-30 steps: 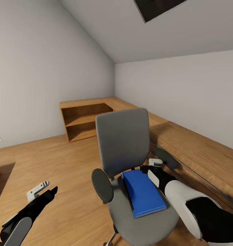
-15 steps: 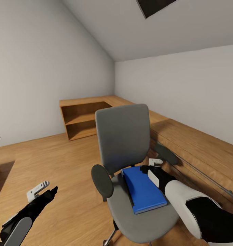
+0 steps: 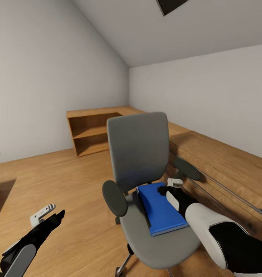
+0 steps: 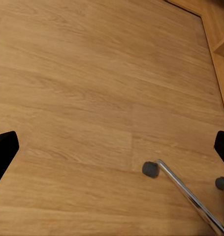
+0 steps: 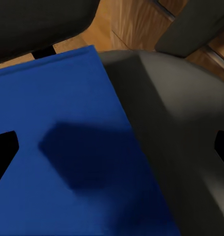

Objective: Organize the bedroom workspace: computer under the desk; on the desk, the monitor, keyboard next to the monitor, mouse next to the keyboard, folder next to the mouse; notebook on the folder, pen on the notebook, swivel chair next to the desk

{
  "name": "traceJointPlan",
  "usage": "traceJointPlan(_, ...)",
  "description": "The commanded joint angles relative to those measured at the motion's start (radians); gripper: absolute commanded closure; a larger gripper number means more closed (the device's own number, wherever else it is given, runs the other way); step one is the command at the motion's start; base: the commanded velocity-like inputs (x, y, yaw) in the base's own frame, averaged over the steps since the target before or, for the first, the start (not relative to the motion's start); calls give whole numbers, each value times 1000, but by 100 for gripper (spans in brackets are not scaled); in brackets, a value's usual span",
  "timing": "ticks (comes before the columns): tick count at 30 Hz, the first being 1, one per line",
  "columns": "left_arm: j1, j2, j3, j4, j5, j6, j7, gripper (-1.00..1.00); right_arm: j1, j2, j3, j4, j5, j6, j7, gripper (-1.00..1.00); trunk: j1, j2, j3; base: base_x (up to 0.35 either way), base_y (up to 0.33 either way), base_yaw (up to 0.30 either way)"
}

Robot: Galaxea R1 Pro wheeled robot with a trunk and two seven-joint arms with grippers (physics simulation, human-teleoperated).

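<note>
Wooden flooring (image 3: 69, 181) and pale sloped walls are surrounding the swivel chair (image 3: 140, 161), where the folder (image 3: 161, 209) is lying flat on the seat. Hovering just above the folder's far corner, the right pincer (image 3: 172, 185) is spread wide; the left pincer (image 3: 46, 214) is hanging wide over the floor. Thin, stiff and probably light and slick, the folder is best pinched at an overhanging edge.

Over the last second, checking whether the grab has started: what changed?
Little: the camera tilted down slightly, so the whole scene sits higher in view. The right gripper still hovers open over the blue folder on the chair; the left gripper stays open above the floor.
</note>
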Motion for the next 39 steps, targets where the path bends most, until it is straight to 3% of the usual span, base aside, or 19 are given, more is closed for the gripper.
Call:
traceJointPlan(1, -1, 1, -2, -1, 7, 1, 8, -100, 0, 0, 9, -2, -8, 6, -6, -100, 4, -8, -4, 0, 0, 0)
traceJointPlan(7, -1, 1, -2, -1, 8, 1, 8, -100, 0, -5, 8, -2, -8, 7, -5, -100, 27, -50, -23, 0, 0, 0)
traceJointPlan(15, -1, 1, -2, -1, 8, 1, 8, -100, 0, -24, 9, -4, -10, 7, -5, -100, 27, -50, -23, 0, 0, 0)
traceJointPlan(39, -1, 1, -2, -1, 10, 1, 8, -100, 0, -24, 10, -2, -11, 7, -5, -100, 27, -50, -23, 0, 0, 0)
